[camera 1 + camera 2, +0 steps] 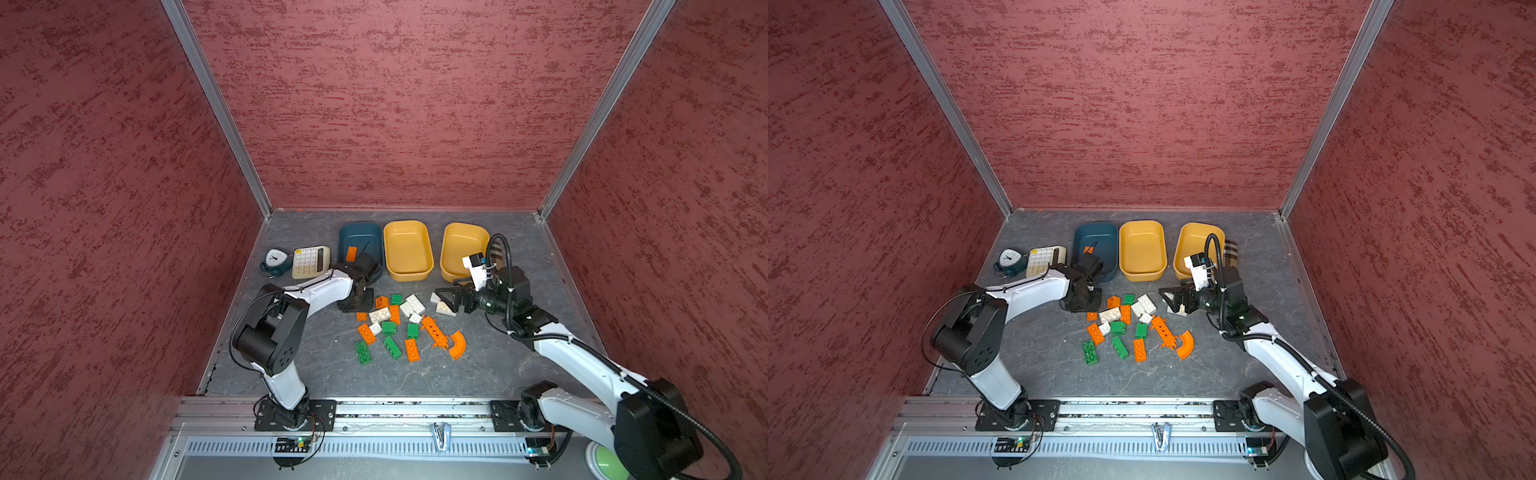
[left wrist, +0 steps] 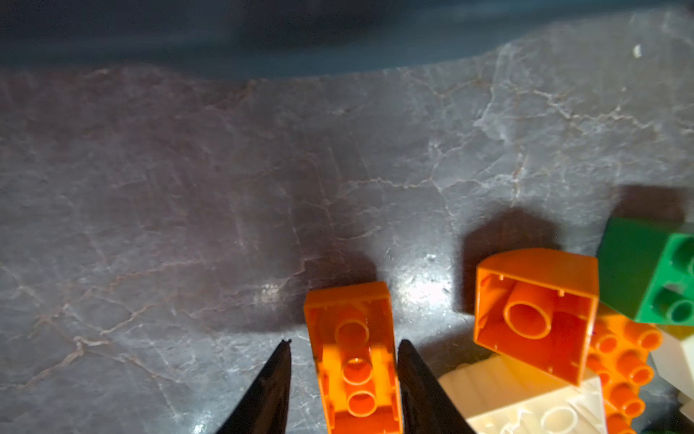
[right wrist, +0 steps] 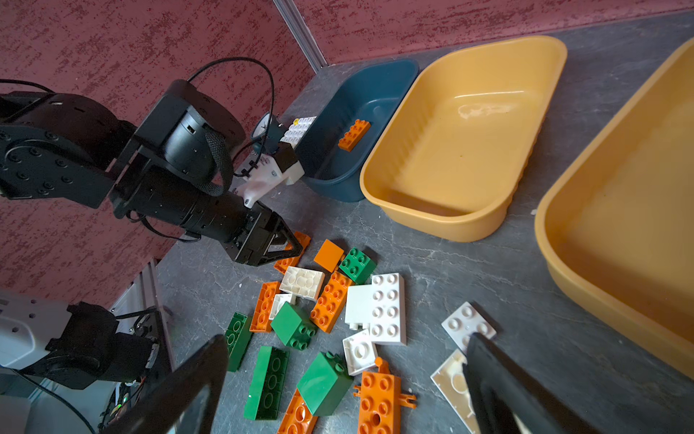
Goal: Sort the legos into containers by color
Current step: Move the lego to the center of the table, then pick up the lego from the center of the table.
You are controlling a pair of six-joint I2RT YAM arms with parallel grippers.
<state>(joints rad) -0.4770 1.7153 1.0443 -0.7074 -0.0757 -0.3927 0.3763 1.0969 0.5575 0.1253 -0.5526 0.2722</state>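
Your legos (image 1: 390, 324) are chunky studded bricks in orange, green and white, heaped mid-desk (image 1: 291, 357). A lone orange brick (image 1: 351, 253) is in the teal tub (image 1: 361, 233). Your left pincer (image 2: 343, 344) sits narrow around a flipped orange brick (image 2: 355, 360); can't tell if it's gripping. The right pincer (image 3: 347, 338) gapes wide.

Tally: three containers (image 1: 409, 275) (one teal, two yellow), twenty legos (image 1: 411, 349) (eight orange, five green, seven white, one orange lying in the teal tub), one calculator (image 1: 309, 262), one clock (image 1: 274, 259), two robot arms (image 1: 324, 291).
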